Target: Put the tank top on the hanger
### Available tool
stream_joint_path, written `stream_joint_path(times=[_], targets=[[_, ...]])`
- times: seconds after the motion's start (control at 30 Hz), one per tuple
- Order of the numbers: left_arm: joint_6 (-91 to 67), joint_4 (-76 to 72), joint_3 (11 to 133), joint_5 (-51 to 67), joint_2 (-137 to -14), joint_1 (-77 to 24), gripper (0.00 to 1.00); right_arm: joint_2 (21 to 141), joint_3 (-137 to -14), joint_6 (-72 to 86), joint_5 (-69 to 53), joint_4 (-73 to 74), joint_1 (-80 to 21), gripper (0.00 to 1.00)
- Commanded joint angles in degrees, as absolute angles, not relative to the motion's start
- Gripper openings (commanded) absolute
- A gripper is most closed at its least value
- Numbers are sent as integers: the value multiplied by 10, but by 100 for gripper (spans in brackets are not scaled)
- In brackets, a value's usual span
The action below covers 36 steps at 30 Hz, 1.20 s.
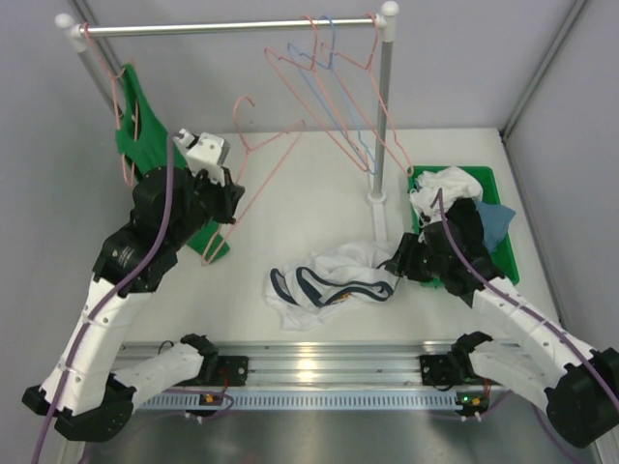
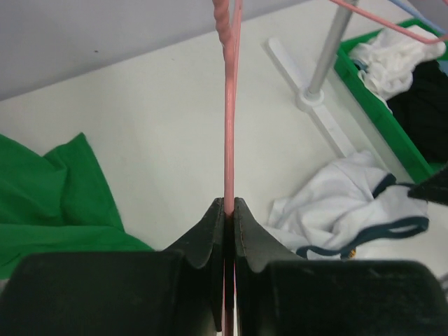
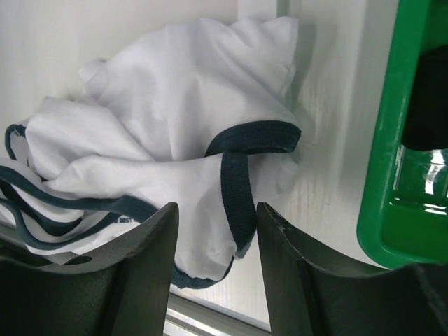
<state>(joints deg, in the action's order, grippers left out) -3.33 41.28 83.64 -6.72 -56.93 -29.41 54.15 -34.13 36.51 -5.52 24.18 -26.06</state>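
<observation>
The hanger (image 2: 229, 140), thin salmon-pink wire, is clamped in the left tool (image 2: 229, 204), rising straight beyond its tips, off the table (image 2: 140, 126). The tank top (image 3: 175, 105), white with navy trim, lies crumpled on the table, one trimmed fold inside the parted right tool (image 3: 217, 210).

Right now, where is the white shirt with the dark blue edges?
In the top view, the shirt lies crumpled on the table near the middle front, just left of the green bin and the right end effector.
</observation>
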Motion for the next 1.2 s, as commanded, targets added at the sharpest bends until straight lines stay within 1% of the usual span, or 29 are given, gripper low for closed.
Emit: stream_joint_path(times=[0.0, 0.17, 0.4, 0.5, 0.57, 0.6, 0.63, 0.73, 0.83, 1.0, 1.17], targets=[[-44, 460, 821, 49, -539, -292, 0, 512, -367, 335, -5, 267, -256, 49], [-37, 500, 797, 152, -521, -293, 0, 479, -374, 314, 19, 296, -257, 50], [-28, 535, 783, 218, -514, -294, 0, 406, -388, 277, 26, 346, -275, 54], [-32, 536, 778, 246, -516, -295, 0, 413, -402, 282, 46, 373, -321, 53], [-32, 537, 778, 256, -519, -301, 0, 429, -410, 308, 91, 391, -386, 53], [-32, 538, 780, 256, -521, -303, 0, 447, -410, 317, 111, 395, -412, 52], [-31, 539, 781, 254, -523, -306, 0, 457, -411, 339, 154, 399, -463, 53], [-28, 541, 781, 241, -522, -316, 0, 486, -415, 370, 227, 420, -532, 54], [-27, 549, 780, 244, -527, -331, 0, 513, -420, 401, 270, 436, -576, 56], [-23, 576, 787, 218, -537, -380, 0, 554, -416, 422, 310, 440, -609, 56], [-24, 596, 790, 189, -545, -410, 0, 571, -404, 418, 321, 407, -612, 45]])
